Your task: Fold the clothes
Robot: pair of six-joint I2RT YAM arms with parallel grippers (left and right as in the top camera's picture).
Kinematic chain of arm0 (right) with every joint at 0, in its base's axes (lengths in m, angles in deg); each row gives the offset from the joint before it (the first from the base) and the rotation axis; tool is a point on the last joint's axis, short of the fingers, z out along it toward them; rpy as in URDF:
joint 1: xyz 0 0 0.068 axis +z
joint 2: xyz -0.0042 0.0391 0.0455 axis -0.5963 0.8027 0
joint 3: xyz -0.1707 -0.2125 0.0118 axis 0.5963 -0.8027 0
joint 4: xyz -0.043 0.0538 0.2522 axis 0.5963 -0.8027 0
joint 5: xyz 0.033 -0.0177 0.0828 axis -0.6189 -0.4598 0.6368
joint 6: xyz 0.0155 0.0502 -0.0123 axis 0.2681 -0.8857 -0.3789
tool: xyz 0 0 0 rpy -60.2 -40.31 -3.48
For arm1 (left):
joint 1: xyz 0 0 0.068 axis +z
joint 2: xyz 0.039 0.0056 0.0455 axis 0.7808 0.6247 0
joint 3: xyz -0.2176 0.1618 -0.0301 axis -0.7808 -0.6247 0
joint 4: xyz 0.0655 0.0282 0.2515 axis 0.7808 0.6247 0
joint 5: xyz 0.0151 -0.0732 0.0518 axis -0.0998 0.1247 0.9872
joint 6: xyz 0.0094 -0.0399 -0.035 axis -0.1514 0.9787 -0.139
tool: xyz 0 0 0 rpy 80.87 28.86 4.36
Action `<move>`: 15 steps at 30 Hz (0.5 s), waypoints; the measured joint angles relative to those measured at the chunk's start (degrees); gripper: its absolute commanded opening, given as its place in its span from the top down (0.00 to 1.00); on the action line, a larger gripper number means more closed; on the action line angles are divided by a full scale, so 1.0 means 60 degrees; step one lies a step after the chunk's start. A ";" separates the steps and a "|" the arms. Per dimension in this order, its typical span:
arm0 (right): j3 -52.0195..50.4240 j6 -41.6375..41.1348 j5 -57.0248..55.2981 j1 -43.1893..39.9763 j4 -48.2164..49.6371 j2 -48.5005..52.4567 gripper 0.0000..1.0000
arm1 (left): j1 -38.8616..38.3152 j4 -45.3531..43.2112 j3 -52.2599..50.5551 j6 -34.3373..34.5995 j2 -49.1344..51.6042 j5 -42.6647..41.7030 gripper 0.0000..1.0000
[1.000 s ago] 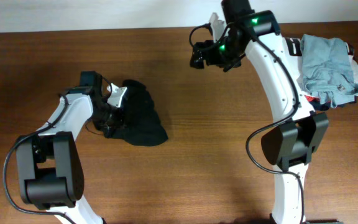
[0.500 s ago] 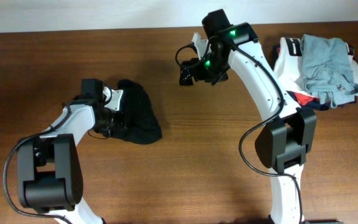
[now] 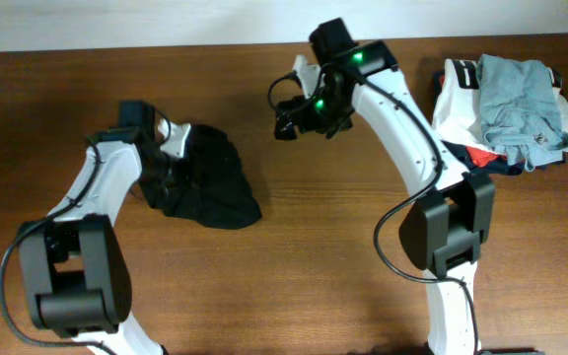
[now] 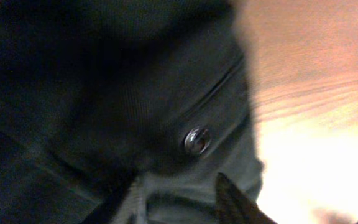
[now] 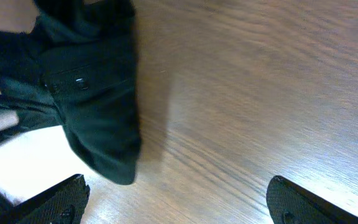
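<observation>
The clothes [image 3: 210, 182] lie as a bunched black heap on the left half of the wooden table [image 3: 343, 256]. My left gripper [image 3: 171, 166] is rising off the heap's left side. In the left wrist view black fabric [image 4: 123, 93] with a metal snap [image 4: 196, 140] fills the frame, and the left gripper [image 4: 182, 202] has its fingers parted with a fold of cloth lying between them, not pinched. My right gripper [image 3: 286, 116] hovers open above bare wood to the right of the heap; the right wrist view shows the clothes [image 5: 92, 93] beyond the wide-apart right gripper [image 5: 179, 199].
A pile of other garments sits at the table's far right, a light grey-blue one [image 3: 516, 94] on top of white [image 3: 452, 94], navy and red ones. The right arm's base [image 3: 452, 237] stands at the front right, the left arm's base [image 3: 72, 276] at the front left.
The left gripper's fingers have parted from their grip and the black heap has spread a little to the right. The right gripper has moved left and down toward the heap.
</observation>
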 measured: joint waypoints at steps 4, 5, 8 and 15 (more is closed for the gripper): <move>0.0000 -0.0058 0.0004 0.0608 -0.0015 0.0000 0.04 | 0.0000 0.0182 0.0976 0.0018 -0.0827 0.0178 0.43; -0.0011 -0.0073 0.0004 0.0747 0.0018 0.0000 0.05 | 0.0004 0.0186 0.1118 0.0018 -0.1016 0.0262 0.42; -0.0160 -0.0117 0.0007 0.1231 0.0379 0.0000 0.08 | 0.0055 0.0178 0.1439 0.0018 -0.1625 0.0736 0.42; -0.1191 -0.0357 0.0066 0.2306 0.2415 0.0168 0.12 | 0.0852 -0.0051 0.1508 0.0069 -0.2044 0.1821 0.42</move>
